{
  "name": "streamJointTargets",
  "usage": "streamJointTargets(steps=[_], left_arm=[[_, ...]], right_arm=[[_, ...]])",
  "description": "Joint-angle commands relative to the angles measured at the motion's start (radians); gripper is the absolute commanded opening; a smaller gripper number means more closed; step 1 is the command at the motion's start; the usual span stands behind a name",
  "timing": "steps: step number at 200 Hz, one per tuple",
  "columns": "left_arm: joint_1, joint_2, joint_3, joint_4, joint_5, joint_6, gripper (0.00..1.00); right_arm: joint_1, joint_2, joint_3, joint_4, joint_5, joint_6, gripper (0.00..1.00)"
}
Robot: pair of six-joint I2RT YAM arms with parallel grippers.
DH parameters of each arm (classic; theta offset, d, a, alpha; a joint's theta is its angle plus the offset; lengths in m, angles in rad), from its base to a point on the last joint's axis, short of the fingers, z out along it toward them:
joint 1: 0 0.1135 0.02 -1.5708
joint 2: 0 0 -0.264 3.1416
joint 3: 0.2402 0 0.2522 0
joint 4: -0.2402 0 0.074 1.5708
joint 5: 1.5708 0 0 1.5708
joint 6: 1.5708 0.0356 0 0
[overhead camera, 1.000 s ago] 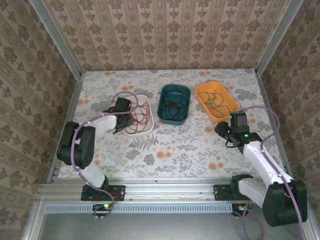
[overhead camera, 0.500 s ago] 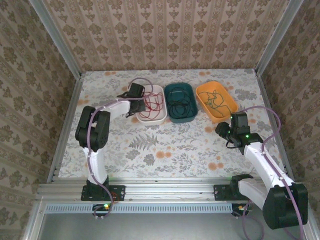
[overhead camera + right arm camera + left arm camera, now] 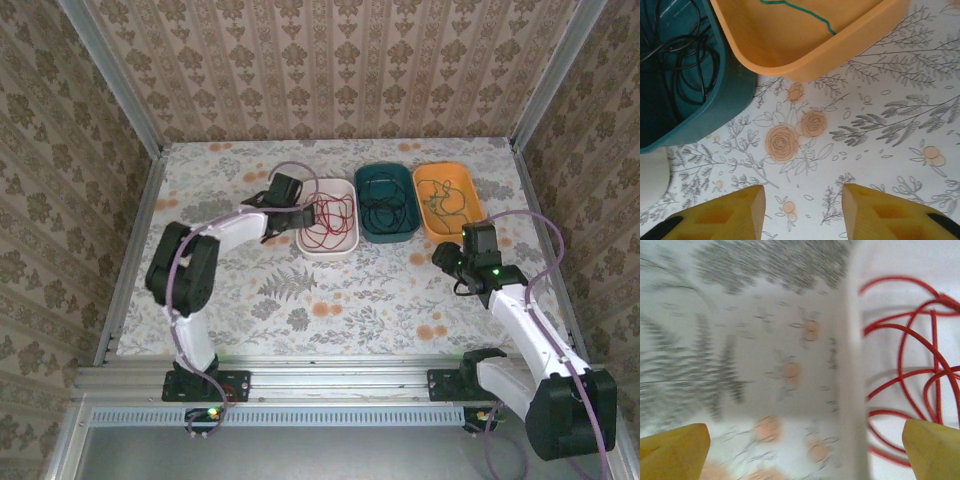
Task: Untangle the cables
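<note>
Looping thin red cable (image 3: 328, 215), smooth rounded white tray (image 3: 852, 365)

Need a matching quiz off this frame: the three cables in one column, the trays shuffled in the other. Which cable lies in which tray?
Cables
1. red cable
2. black cable
3. green cable

Trays
a. orange tray
b. white tray
c. teal tray

Pairs: 1-b, 2-c, 3-a
</note>
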Motion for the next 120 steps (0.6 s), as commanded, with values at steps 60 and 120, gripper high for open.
streamJointTargets(steps=[60,120], left_arm=[[0.146,-0.736,-0.612,0.25,-0.708,0.237,1.0],[0.322,-0.717,-0.893,0.636,-0.772,0.381,1.0]], right_arm=[[0.074,-0.363,-0.309,0.45,0.539,-0.15,1.0],[0.183,0.146,-0.311,0.97,0.806,-0.443,1.0]])
